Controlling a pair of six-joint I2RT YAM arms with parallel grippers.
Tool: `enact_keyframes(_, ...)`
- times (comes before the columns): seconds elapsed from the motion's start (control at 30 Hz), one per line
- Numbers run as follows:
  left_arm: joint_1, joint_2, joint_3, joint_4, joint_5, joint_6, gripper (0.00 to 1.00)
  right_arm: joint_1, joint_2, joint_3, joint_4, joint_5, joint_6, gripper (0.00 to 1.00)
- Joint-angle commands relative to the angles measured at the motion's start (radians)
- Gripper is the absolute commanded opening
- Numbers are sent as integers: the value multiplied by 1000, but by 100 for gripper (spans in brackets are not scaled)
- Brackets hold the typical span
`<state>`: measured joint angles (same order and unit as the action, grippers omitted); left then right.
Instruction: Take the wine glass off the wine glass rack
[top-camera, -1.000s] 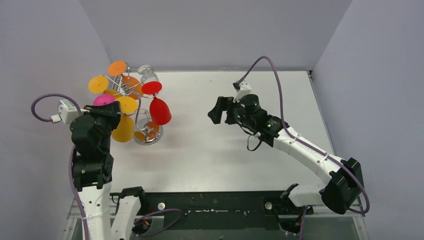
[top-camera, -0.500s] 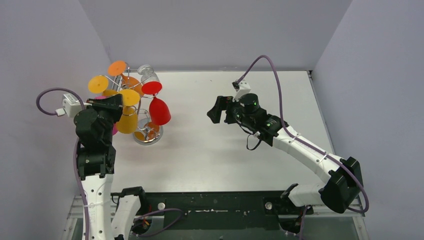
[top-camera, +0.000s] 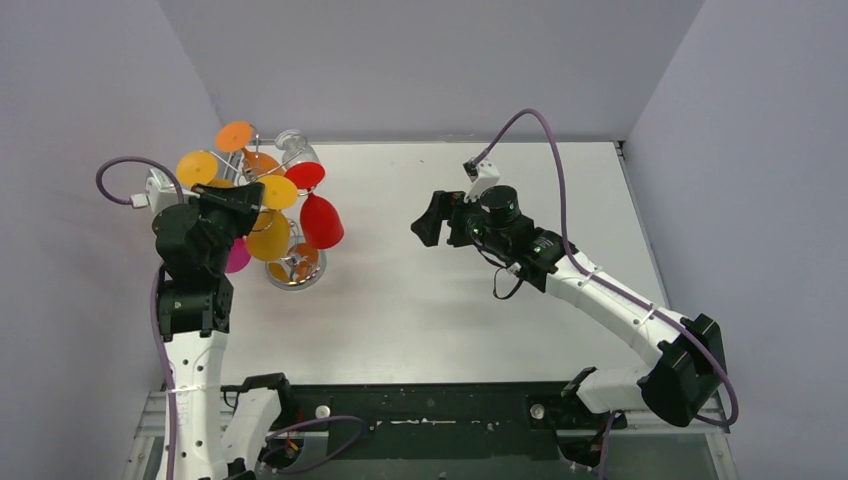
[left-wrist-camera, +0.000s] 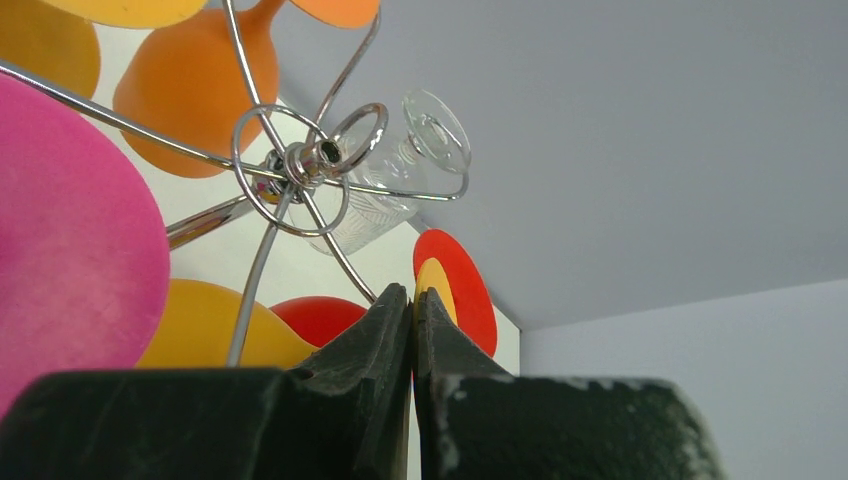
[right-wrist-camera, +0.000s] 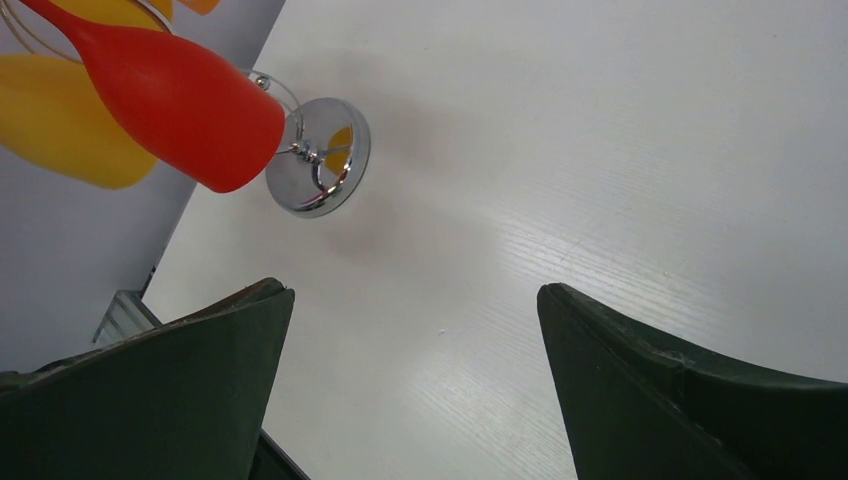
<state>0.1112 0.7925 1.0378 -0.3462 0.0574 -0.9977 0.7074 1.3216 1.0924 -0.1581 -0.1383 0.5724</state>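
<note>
At the far left corner of the counter (top-camera: 450, 310) we see the wine glass rack (top-camera: 296, 277), its round shiny base flat on the surface and its wire arms hung with coloured glasses. A yellow wine glass (top-camera: 268, 238) hangs on the near side of the rack, with a red wine glass (top-camera: 320, 222) just beside it toward the counter's middle. A pink glass (top-camera: 238, 258) shows at the left edge, partly hidden by the arm. Orange glasses (top-camera: 235, 135) and a clear glass (top-camera: 297, 148) sit on the far side.

Our left pincer (left-wrist-camera: 413, 300) is raised among the scroll arms and clenched, its fingertips pressed together right at the yellow glass's foot. We cannot tell whether the stem is pinched between them. Our right pincer (right-wrist-camera: 415, 292) is released, jaws spread wide with nothing between them. It hovers over the middle of the counter, well apart from the rack and facing its base.
</note>
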Motion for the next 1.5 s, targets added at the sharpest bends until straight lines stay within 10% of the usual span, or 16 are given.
enact_keyframes(0.0,2,-8,51,46,102,36,0,-3,-38,33,36,-4,-5,100)
enact_keyframes(0.57,1,-53,101,-89,303,171,0,-5,-78,-53,274,-238,114,100)
enact_keyframes(1.47,-199,-95,-176,332,740,103,0,186,30,-225,880,-497,462,72)
